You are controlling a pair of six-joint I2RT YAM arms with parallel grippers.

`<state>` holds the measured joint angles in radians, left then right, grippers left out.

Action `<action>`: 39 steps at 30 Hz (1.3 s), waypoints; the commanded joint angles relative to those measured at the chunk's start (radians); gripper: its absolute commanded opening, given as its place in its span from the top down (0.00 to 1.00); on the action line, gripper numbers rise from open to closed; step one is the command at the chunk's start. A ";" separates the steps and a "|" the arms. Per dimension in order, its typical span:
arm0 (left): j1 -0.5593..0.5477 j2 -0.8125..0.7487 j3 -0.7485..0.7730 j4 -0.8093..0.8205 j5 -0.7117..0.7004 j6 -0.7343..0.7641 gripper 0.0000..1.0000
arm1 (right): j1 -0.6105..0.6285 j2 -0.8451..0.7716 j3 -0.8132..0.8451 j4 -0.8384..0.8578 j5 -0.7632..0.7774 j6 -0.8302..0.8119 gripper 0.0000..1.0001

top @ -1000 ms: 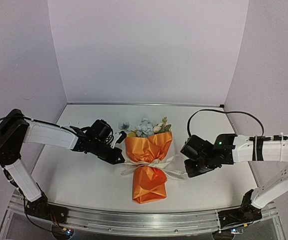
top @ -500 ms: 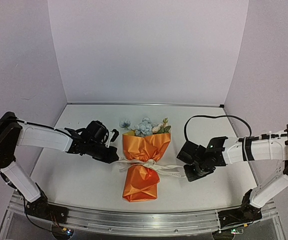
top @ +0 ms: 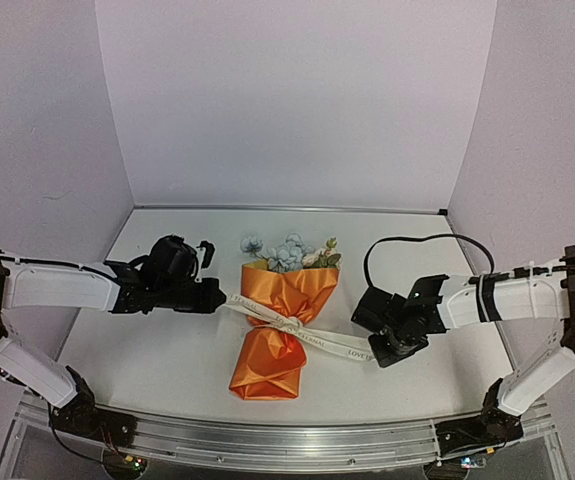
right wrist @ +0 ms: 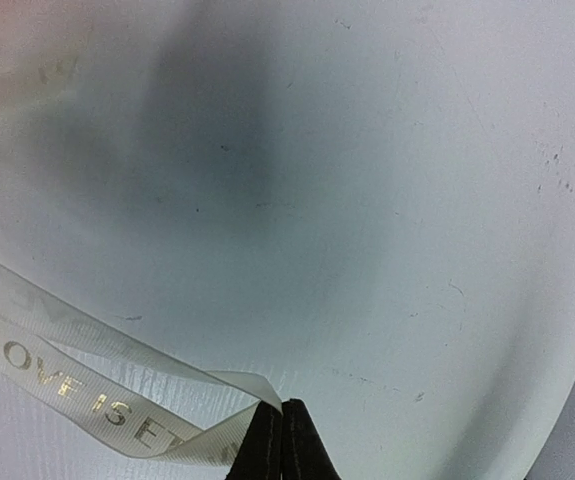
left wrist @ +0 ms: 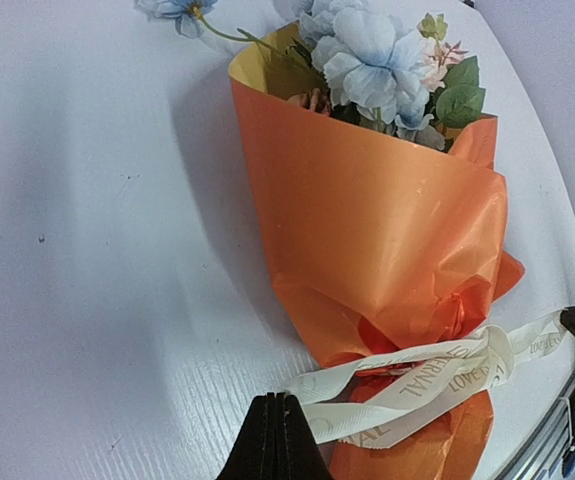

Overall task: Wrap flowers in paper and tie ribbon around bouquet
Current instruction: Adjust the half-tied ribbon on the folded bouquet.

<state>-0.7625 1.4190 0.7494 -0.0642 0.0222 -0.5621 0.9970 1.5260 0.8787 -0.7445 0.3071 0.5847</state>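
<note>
Top external view shows the bouquet lying on the white table between the two arms. Its wide end points toward the back wall, and its narrow end points toward the arm bases and leans a little to the left. The flowers, pale blue, white and pink, come out of the wide end of the orange paper. The ribbon goes around the pinched middle of the cone and runs out to both sides in an almost straight line. The left gripper is just beside the left side of the bouquet, and its fingers are pressed together on the left end of the ribbon. In the left wrist view the cream band reaches the closed black tips. The right gripper is to the right of the bouquet, apart from the paper, and it is clamped on the right end of the ribbon. In the right wrist view the lettered band folds into its closed tips above the bare table.
</note>
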 commanded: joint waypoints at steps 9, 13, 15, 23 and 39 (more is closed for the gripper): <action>0.005 -0.008 -0.047 0.115 0.180 0.039 0.54 | -0.003 0.029 0.089 -0.049 -0.022 -0.020 1.00; 0.001 -0.080 -0.091 0.053 0.124 0.068 0.49 | -0.004 0.032 0.098 -0.050 -0.023 -0.023 1.00; 0.000 -0.115 -0.110 0.010 0.094 0.066 0.48 | -0.003 0.033 0.101 -0.050 -0.025 -0.024 1.00; -0.015 -0.173 -0.190 0.002 0.094 -0.028 0.50 | -0.003 0.018 0.097 -0.053 -0.045 -0.036 1.00; -0.045 -0.016 -0.092 0.157 0.173 -0.051 0.47 | -0.003 -0.064 0.094 -0.059 -0.099 -0.151 0.57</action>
<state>-0.8062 1.3432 0.5611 0.0225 0.1675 -0.6275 0.9970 1.5035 0.9447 -0.7810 0.2113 0.4589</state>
